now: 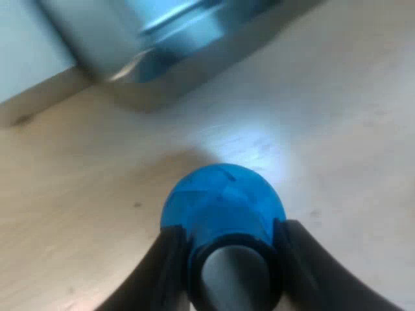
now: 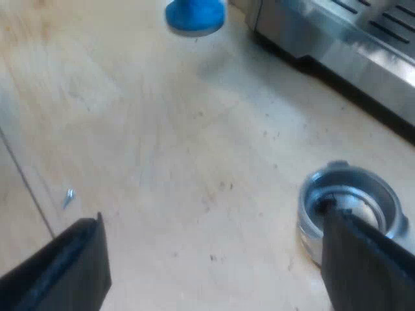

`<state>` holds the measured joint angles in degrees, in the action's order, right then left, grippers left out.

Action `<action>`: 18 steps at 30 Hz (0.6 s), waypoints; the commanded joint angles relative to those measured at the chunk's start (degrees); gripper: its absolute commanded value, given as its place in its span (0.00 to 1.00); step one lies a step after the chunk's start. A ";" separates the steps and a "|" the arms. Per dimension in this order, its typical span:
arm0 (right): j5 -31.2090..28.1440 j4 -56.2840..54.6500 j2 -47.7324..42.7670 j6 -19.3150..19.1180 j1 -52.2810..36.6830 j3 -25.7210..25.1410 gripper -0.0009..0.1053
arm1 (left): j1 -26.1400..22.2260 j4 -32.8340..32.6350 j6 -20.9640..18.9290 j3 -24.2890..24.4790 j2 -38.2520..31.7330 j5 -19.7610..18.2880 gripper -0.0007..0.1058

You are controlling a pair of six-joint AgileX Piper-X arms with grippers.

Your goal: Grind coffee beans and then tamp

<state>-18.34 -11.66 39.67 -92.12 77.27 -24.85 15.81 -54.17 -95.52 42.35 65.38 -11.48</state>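
Note:
The blue tamper (image 1: pixel 224 201) sits over the wooden table, and the black fingers of my left gripper (image 1: pixel 230 234) press against both of its sides, shut on it. From the right wrist, the same blue tamper (image 2: pixel 194 14) shows close to the espresso machine's base (image 2: pixel 350 39). My right gripper (image 2: pixel 213 215) hangs open above the table, fingers wide apart. The metal holder's round basket (image 2: pixel 350 201) lies on the table just by one of its fingers (image 2: pixel 363 259); its handle is hidden.
The espresso machine's steel base (image 1: pixel 162 39) stands on the table beyond the tamper. A small screw-like bit (image 2: pixel 68 196) lies on the wood near a seam in the table (image 2: pixel 26 181). Bare wood (image 2: pixel 194 142) stretches between the holder and the tamper.

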 commanded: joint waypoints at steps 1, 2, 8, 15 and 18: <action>4.60 3.64 2.44 -0.35 -3.60 -1.54 0.67 | -2.06 2.14 -0.49 -1.20 -0.60 0.22 0.01; 6.77 4.28 3.79 -0.78 -5.44 -1.93 0.67 | -2.52 2.64 -0.49 -1.52 -0.60 0.22 0.01; 15.85 8.61 9.83 -3.91 -12.82 -3.11 0.67 | -2.68 6.82 -0.61 -3.09 -0.46 2.10 0.01; 21.60 15.09 16.72 -6.23 -16.86 -3.68 0.67 | -2.68 8.45 -0.61 -4.36 2.18 3.35 0.01; 22.52 17.54 19.57 -6.50 -17.10 -4.17 0.67 | -2.68 9.62 -0.61 -5.55 3.40 3.35 0.01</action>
<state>3.45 4.44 59.08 -97.56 60.42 -28.30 13.18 -45.02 -95.59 36.79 68.87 -8.71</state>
